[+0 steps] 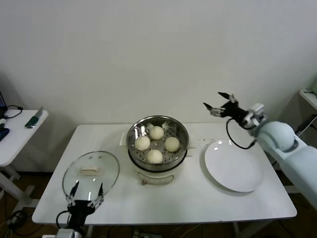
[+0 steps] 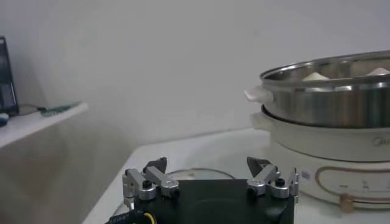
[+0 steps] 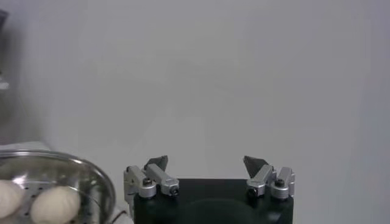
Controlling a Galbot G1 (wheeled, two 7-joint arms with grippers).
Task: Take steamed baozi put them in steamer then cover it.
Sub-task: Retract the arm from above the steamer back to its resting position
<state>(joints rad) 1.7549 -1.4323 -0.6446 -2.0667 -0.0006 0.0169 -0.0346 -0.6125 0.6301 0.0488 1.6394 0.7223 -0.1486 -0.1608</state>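
The steamer (image 1: 185, 134), a shiny steel basket on a white pot base (image 1: 157, 177), stands mid-table with several cream-white baozi (image 1: 157, 132) inside. The cover (image 1: 106, 166), a clear glass lid with a cream handle, lies flat on the table to the steamer's left. My left gripper (image 1: 88, 191) is open at the lid's near edge, fingers pointing at it; the left wrist view shows the lid (image 2: 201, 175) low beyond that gripper (image 2: 209, 165) and the steamer (image 2: 329, 100) off to one side. My right gripper (image 1: 218, 101) hangs open and empty above the table's back right; in its wrist view the gripper (image 3: 207, 163) faces the wall.
An empty flat white plate (image 1: 234, 166) lies right of the steamer. The white table (image 1: 163, 203) ends just in front of the left gripper. A side table (image 1: 20, 131) with a green-handled tool (image 1: 33, 120) stands far left, and a shelf (image 1: 309, 96) far right.
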